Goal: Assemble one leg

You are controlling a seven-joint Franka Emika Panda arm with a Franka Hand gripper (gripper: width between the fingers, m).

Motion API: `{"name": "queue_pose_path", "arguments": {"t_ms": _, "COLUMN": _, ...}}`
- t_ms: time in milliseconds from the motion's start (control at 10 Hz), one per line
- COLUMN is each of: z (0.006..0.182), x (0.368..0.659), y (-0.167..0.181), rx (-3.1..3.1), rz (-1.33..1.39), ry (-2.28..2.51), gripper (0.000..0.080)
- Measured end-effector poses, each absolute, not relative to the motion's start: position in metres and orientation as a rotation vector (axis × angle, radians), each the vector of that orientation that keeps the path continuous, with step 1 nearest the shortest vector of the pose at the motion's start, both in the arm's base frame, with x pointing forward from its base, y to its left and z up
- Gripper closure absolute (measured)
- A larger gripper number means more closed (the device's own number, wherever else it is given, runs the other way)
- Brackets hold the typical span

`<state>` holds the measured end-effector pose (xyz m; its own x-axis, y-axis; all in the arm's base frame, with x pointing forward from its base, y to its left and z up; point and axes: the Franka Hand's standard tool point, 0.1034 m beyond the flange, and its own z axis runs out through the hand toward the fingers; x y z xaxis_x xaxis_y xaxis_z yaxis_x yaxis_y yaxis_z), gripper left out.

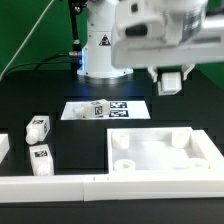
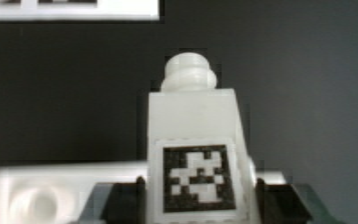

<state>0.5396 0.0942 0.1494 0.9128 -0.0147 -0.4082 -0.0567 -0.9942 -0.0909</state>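
My gripper (image 1: 171,86) is shut on a white leg (image 2: 197,120) and holds it in the air above the black table just beyond the far right part of the white square tabletop (image 1: 200,150). In the wrist view the leg stands between the two dark fingers (image 2: 123,200), its black-and-white tag facing the camera and its rounded peg end pointing away. A corner of the tabletop (image 2: 43,190) with a socket shows beside the leg. Two more legs (image 1: 38,128) (image 1: 40,157) lie on the black table at the exterior view's left.
The marker board (image 1: 110,107) lies behind the tabletop, with a small white tagged part (image 1: 97,108) on it. Another white part (image 1: 3,146) sits at the left edge. A white rail (image 1: 60,186) runs along the front. The robot base (image 1: 100,50) stands at the back.
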Motion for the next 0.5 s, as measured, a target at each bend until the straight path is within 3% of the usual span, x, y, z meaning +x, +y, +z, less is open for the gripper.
{"name": "queue_pose_path", "arguments": {"t_ms": 100, "z": 0.161, "x": 0.553, "y": 0.097, "rx": -2.988, "rz": 0.554, "ry": 0.045, "gripper": 0.0514}}
{"name": "queue_pose_path", "arguments": {"t_ms": 500, "z": 0.159, "x": 0.568, "y": 0.098, "rx": -3.036, "rz": 0.122, "ry": 0.063, "gripper": 0.0514}}
